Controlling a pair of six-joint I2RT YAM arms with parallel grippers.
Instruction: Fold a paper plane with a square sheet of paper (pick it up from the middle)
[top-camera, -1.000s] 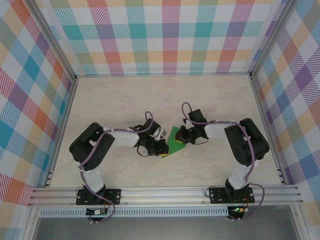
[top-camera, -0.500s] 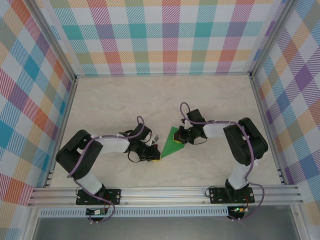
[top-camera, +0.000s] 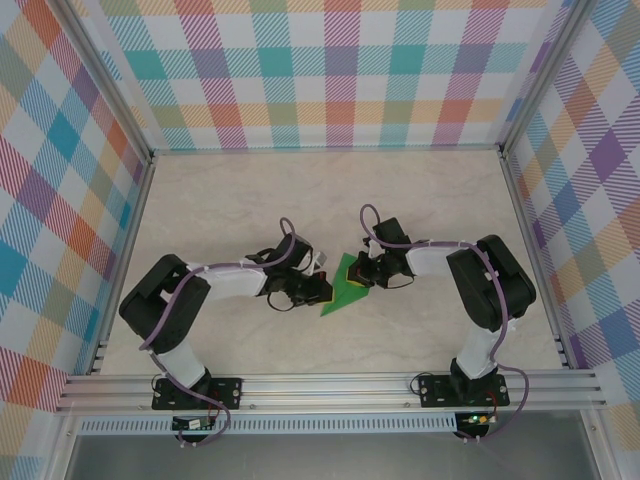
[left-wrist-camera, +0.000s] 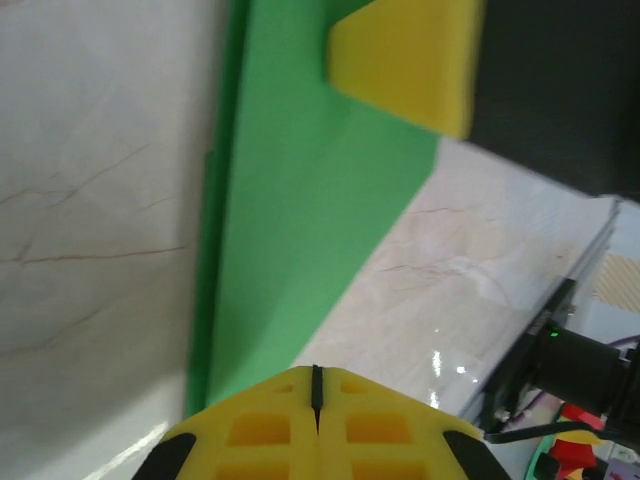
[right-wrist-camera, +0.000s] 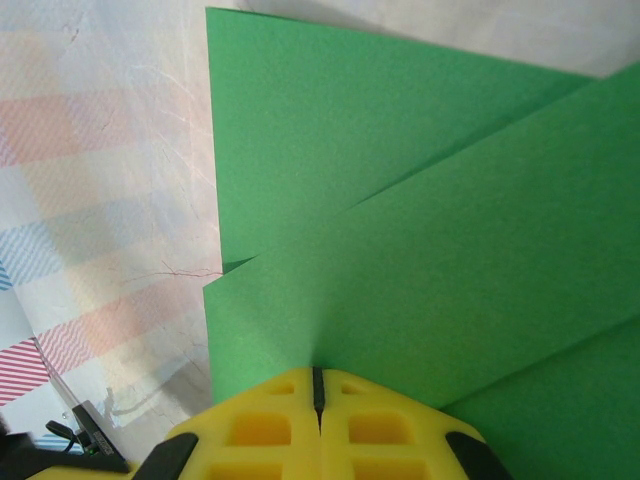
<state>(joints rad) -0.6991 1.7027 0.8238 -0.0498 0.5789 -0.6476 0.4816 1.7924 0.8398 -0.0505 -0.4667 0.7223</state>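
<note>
The sheet of paper (top-camera: 340, 292), bright green, lies folded into a pointed shape on the table between the two arms. Overlapping creased layers of the paper (right-wrist-camera: 400, 250) spread out ahead in the right wrist view. My right gripper (top-camera: 366, 275) is shut, its yellow tips (right-wrist-camera: 317, 372) resting on the paper's upper right part. My left gripper (top-camera: 318, 290) is shut too, its tips (left-wrist-camera: 316, 372) over the paper's (left-wrist-camera: 300, 220) left edge. One of the right gripper's yellow fingers (left-wrist-camera: 410, 60) sits on the green sheet across from the left one. I see no paper between either pair of jaws.
The pale marbled tabletop (top-camera: 300, 200) stretches behind the arms. Plaid walls (top-camera: 330, 80) close in the back and both sides. An aluminium rail (top-camera: 330, 385) carrying the arm bases runs along the near edge.
The left gripper drew back left and down, then came back up to the paper's left edge, shutting fully. The paper's lower point shifted slightly. The right gripper stayed put.
</note>
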